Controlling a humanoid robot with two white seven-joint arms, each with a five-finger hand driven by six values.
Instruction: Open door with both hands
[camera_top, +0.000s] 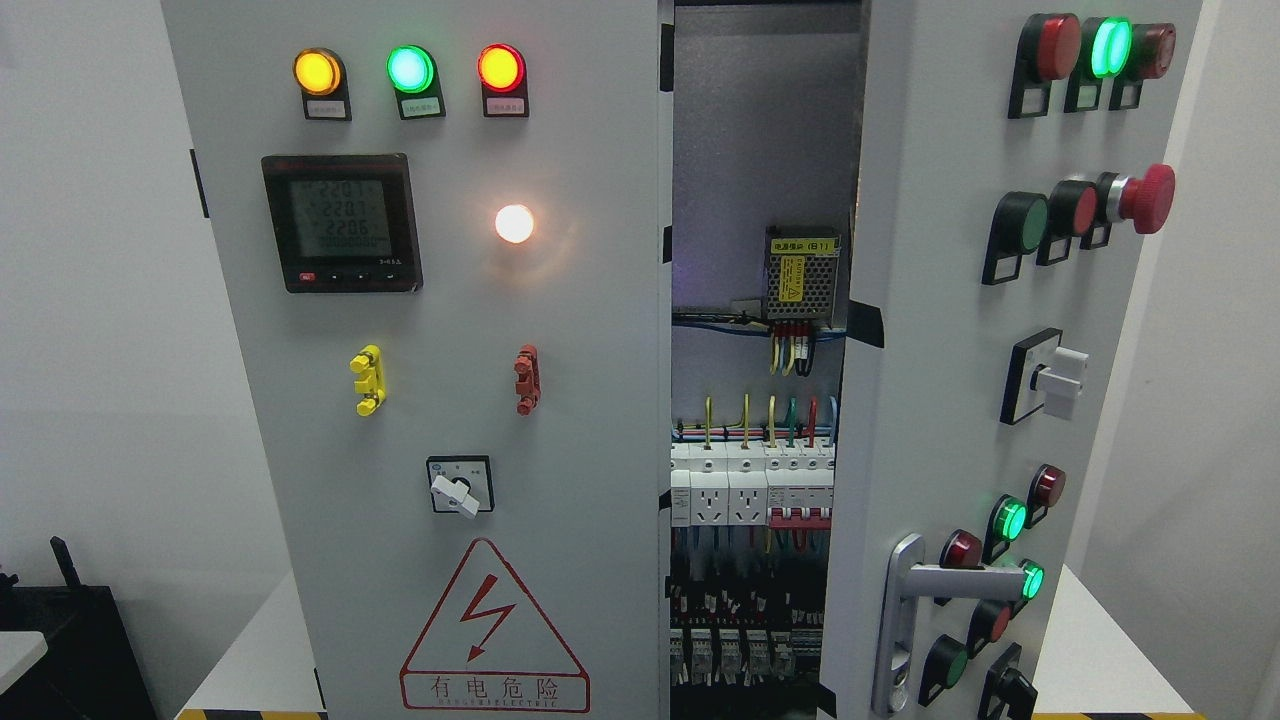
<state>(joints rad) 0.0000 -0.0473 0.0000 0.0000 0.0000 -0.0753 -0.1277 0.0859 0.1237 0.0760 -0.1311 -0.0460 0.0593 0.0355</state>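
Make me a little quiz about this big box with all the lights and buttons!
1. True or false: the right door is swung open, so you can see wires inside.
2. Which colour is the middle lamp of the three at the top of the left door? A) green B) blue C) white
3. Fill in: the silver handle is on the ____ door.

Key: 1 true; 2 A; 3 right.
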